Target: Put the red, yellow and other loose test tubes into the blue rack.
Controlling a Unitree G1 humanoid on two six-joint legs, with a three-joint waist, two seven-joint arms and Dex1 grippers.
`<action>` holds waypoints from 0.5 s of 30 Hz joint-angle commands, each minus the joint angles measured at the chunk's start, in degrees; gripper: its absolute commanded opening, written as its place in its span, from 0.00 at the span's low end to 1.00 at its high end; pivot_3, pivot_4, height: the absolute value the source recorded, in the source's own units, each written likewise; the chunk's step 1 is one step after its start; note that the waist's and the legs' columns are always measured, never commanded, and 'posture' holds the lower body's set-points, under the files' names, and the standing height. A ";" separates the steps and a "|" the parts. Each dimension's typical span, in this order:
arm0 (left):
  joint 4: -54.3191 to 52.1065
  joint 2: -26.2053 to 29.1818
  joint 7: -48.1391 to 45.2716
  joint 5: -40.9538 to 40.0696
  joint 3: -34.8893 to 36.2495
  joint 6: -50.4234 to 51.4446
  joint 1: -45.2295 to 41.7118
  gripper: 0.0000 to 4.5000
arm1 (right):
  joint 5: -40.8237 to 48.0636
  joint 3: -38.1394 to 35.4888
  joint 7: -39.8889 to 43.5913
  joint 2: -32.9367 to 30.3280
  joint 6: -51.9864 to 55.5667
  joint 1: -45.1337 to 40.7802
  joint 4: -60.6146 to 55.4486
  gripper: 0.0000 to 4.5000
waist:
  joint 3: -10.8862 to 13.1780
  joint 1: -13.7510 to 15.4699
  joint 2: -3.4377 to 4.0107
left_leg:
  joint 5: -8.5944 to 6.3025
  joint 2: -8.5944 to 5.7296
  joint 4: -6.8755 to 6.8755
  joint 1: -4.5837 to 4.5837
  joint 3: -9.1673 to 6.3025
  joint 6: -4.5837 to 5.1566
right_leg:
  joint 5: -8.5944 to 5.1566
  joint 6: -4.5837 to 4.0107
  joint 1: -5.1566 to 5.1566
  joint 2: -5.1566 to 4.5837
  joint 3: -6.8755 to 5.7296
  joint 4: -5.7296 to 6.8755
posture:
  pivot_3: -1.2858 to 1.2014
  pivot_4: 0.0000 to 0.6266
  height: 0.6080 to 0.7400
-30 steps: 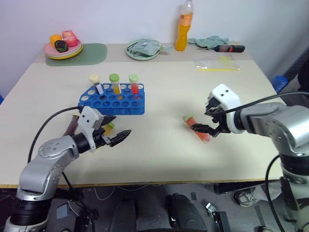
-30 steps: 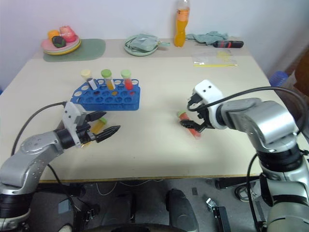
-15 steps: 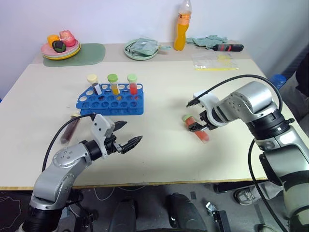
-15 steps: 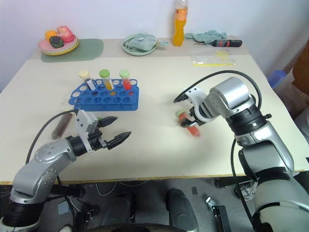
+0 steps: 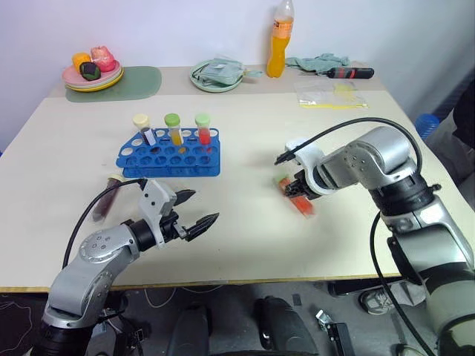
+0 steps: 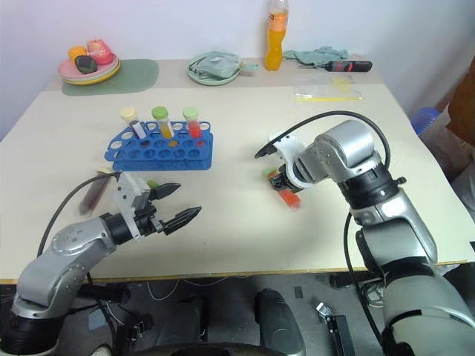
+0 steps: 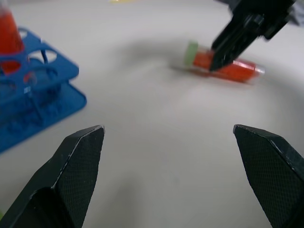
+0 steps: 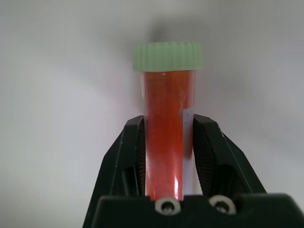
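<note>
I have the right pincer closed on the red tube, one finger on each side of its body, below the green cap, which points away beyond the fingertips. The tube is moving with the pincer, just coming off the table, and in the left wrist view the black fingers come down onto its middle. The step in hand, as I judge it, is the lift: the grip sits about mid-length, so I would raise the tube straight up before swinging it, and watch that it does not pivot between the pads, for smooth plastic held at two narrow lines may well rotate under its own weight. The rack stands well apart from this pincer, across the table on the robot's left, with three capped tubes upright in its far row and many free holes nearer. To seat the tube I must turn the wrist until the cap is uppermost and the rounded end points down, then lower it over a free hole clear of the standing tubes, since a nudge could tip them. The left pincer hangs wide and empty above the table, the rack just beyond it; a dark tube lies on the table near that arm's forearm, still to be gathered.
</note>
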 commanded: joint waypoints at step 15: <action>11.64 -6.46 14.27 8.23 11.55 -14.73 -5.58 1.00 | -27.39 -8.08 11.97 38.35 -90.77 5.50 27.58 0.28 | -0.04 0.02 -0.04 | -0.01 0.15 0.02 0.09 0.03 0.00 | 0.07 -0.07 0.04 0.14 0.05 0.05 | 0.52 0.24 1.00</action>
